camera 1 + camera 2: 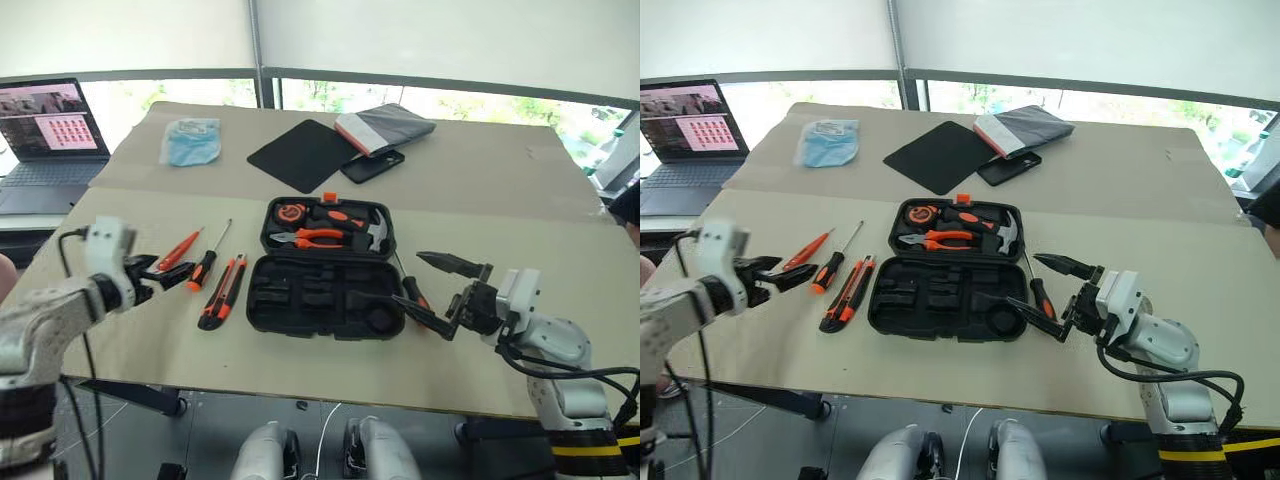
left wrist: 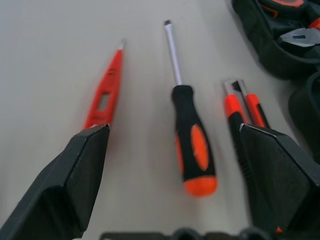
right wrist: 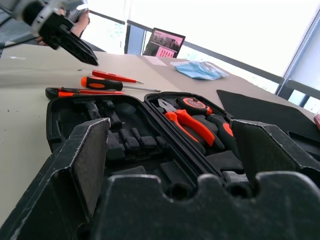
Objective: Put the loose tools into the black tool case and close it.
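Note:
The black tool case (image 1: 325, 298) lies open at the table's middle, its near half full of empty moulded slots. Left of it lie three loose tools: a slim orange tester screwdriver (image 2: 106, 90), a black-and-orange screwdriver (image 2: 192, 135) and a utility knife (image 1: 222, 292). A second screwdriver (image 1: 412, 288) lies along the case's right side. My left gripper (image 1: 170, 272) hovers open over the near ends of the tester and the screwdriver, holding nothing. My right gripper (image 1: 405, 277) stands open and empty at the case's right edge, above that second screwdriver.
The case's far half holds orange pliers (image 1: 318, 237), a hammer (image 1: 372, 232) and a tape measure. Farther back lie a black mat (image 1: 303, 153), a phone (image 1: 372, 165), a grey folded pouch (image 1: 385, 127) and a blue packet (image 1: 190, 140). A laptop (image 1: 45, 130) sits far left.

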### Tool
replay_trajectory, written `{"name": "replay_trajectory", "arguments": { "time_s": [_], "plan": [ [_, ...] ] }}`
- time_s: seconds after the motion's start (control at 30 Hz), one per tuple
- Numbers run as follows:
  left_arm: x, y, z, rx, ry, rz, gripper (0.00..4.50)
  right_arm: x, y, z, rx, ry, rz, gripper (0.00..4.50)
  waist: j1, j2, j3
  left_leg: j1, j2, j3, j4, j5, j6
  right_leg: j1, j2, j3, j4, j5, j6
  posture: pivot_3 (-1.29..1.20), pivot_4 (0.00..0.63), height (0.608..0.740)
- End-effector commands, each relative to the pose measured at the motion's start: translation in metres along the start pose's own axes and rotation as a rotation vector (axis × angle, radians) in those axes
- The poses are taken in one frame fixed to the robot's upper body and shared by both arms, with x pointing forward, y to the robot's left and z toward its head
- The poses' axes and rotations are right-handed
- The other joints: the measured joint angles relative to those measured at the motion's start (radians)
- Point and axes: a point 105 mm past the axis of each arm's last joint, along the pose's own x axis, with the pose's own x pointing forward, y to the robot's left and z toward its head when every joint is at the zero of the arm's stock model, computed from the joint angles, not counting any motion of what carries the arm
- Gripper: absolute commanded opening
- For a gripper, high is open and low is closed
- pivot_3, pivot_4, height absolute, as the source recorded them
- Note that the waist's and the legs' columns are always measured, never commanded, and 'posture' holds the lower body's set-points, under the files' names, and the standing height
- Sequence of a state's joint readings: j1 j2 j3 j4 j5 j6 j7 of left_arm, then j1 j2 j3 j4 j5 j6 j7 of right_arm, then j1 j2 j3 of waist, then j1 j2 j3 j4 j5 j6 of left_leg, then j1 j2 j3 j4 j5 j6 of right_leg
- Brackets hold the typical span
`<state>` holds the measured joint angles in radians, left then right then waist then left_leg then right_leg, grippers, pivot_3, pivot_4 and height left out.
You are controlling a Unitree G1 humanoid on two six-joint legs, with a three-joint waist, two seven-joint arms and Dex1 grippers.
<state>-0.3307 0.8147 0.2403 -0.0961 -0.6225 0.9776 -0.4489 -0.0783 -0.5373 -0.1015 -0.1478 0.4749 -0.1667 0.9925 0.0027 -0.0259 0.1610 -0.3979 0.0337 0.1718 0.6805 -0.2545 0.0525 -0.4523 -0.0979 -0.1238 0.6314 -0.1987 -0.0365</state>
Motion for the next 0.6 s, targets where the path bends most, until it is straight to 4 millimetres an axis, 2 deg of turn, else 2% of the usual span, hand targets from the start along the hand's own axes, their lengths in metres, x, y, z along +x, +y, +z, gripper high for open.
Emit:
{"name": "replay_trajectory", "arguments": {
  "time_s": [0.03,0.13,0.23,0.47,0.5,0.6],
  "plan": [
    [0.013,-0.002,-0.003,0.022,0.054,0.012,4.49,0.001,-0.002,0.009,-0.048,-0.034,-0.007,4.45,-0.006,0.0,0.0,0.0,0.0,0.0,0.0,0.0,-0.001,0.0,0.0,0.0,0.0,0.0,0.0,0.0,0.15,0.74],
    [0.024,-0.005,-0.01,0.029,0.097,0.014,4.49,0.001,-0.002,0.009,-0.049,-0.037,-0.022,4.45,-0.008,0.0,0.0,0.001,0.001,0.0,0.0,0.001,-0.002,0.0,0.002,0.0,0.001,0.0,0.0,0.0,0.15,0.74],
    [0.029,0.001,-0.016,0.033,0.127,0.056,3.72,0.0,-0.001,0.009,-0.052,-0.036,-0.033,4.5,-0.006,0.0,0.0,0.001,0.001,0.0,0.0,0.001,-0.002,0.0,0.001,0.0,0.002,0.0,0.0,0.0,0.15,0.74],
    [0.025,0.01,-0.012,-0.003,0.069,0.085,0.97,-0.002,0.002,0.01,-0.056,-0.026,-0.052,4.5,-0.007,0.0,0.0,0.002,0.001,0.0,0.0,0.001,-0.002,0.0,0.0,0.001,0.003,0.0,-0.001,0.0,0.15,0.74],
    [0.025,0.01,-0.009,-0.006,0.045,0.078,0.83,-0.002,0.002,0.01,-0.056,-0.026,-0.053,4.5,-0.006,0.0,0.0,0.002,0.001,0.0,0.0,0.001,-0.002,0.0,0.0,0.001,0.003,0.0,-0.001,0.0,0.15,0.74],
    [0.024,0.008,-0.004,-0.023,-0.017,0.053,0.83,-0.001,0.001,0.01,-0.055,-0.025,-0.055,4.5,-0.006,0.0,0.0,0.002,0.001,0.0,0.0,0.001,-0.002,0.0,-0.001,0.001,0.002,0.0,-0.001,0.0,0.15,0.74]
  ]
}}
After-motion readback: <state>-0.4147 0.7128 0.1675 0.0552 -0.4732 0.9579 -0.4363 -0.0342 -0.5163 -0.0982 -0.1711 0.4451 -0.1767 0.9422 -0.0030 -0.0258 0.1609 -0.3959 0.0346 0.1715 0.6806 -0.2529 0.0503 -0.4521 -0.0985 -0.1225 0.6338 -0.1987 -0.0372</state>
